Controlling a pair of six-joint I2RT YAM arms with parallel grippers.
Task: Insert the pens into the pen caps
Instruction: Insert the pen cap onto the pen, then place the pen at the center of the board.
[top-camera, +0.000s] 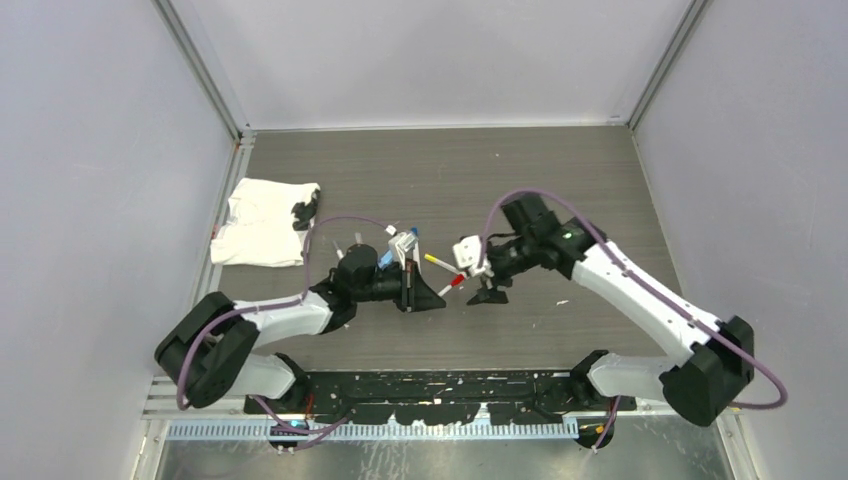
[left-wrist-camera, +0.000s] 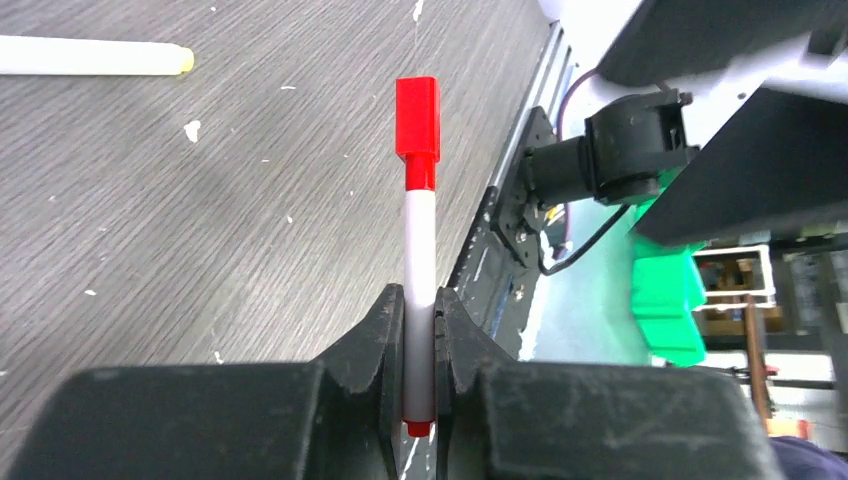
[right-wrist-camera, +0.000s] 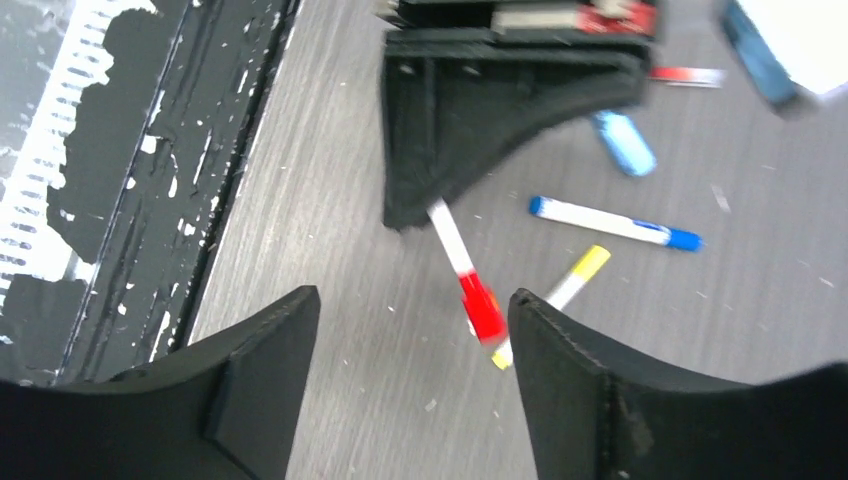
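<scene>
table (top-camera: 560, 180): dark wood-grain, grey walls round it, white cloth (top-camera: 262, 225) lying far left
left gripper (left-wrist-camera: 420, 330): my fingers clamped on the white barrel of the red pen (left-wrist-camera: 419, 240), low down near its tail
red cap (left-wrist-camera: 417, 118): on the pen's far end, looks pushed on; can't tell if fully home
right gripper (right-wrist-camera: 410, 310): my jaws spread wide, nothing between them, hanging over the table
pen axis: runs straight out of my left fingers toward my right ones; capped end sits just ahead of the gap between them, touching neither
yellow pen (right-wrist-camera: 572, 282): flat on the table just beside the red cap, slanted, its near end showing just below that cap in the right wrist view
blue pen (right-wrist-camera: 615, 222): flat, just past the yellow one, blue at both ends
light-blue piece (right-wrist-camera: 622, 142): beyond, near my left fingers
nearer arm: right, I judge; it's free and the yellow pen lies just beyond its tips, while the left is busy holding
</scene>
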